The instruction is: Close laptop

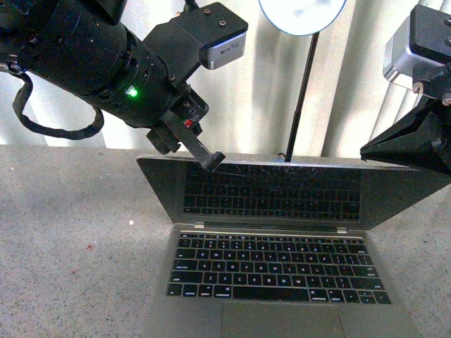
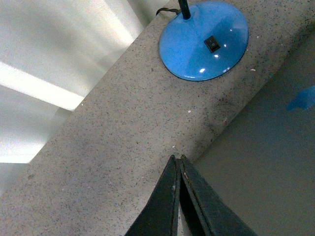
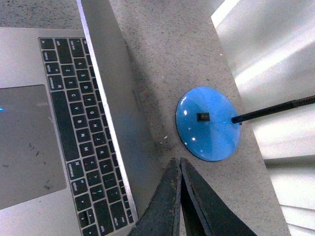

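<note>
Left end effector [image 1: 211,160]: fingers pressed together with nothing between them. The tip meets the top edge of the laptop [image 1: 275,274] lid, near the lid's left corner.
Right end effector [image 1: 366,151]: fingers also pressed together and empty. The tip is at the laptop lid's top edge, towards its right corner; whether it touches is unclear.
Laptop: grey-silver, standing open on the worktop [image 1: 70,211] straight ahead of the robot, lid raised, black keys and trackpad facing up.
Screen [image 1: 275,186]: dark and glossy, scratched, mirroring the laptop's keys.
Lamp base [image 3: 209,123]: round and blue with a small black switch, on the worktop just behind the laptop lid and apart from it.
Lamp pole [image 1: 301,91]: thin and black, rising behind the laptop lid to a pale shade [image 1: 303,14] above it.
Worktop: speckled grey stone, carrying the laptop and the lamp.
</note>
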Tool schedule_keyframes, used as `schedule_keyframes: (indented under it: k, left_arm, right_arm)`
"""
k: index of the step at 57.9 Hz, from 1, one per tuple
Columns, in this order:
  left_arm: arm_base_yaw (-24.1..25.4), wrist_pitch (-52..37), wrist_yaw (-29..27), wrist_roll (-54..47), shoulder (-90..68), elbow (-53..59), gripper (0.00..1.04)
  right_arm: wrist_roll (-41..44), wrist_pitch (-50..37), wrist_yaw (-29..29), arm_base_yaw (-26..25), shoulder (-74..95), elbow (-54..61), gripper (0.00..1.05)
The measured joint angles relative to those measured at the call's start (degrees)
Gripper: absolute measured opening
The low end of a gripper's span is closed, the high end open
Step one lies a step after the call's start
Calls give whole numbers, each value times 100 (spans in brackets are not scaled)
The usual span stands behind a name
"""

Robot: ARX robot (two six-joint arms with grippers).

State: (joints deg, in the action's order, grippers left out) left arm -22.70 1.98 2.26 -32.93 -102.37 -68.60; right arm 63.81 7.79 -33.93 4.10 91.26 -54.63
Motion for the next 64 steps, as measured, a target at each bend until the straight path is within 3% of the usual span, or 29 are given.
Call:
schedule_keyframes:
  k: [30,64]
  left_arm:
    - [-142,-238,264,573,199,944,4]
    - [-144,-413,334,713,199,1220,4]
  right_arm:
    - [7,-249,37,57,-107,533,3]
    - [-26,-507,44,168,-26,964,3]
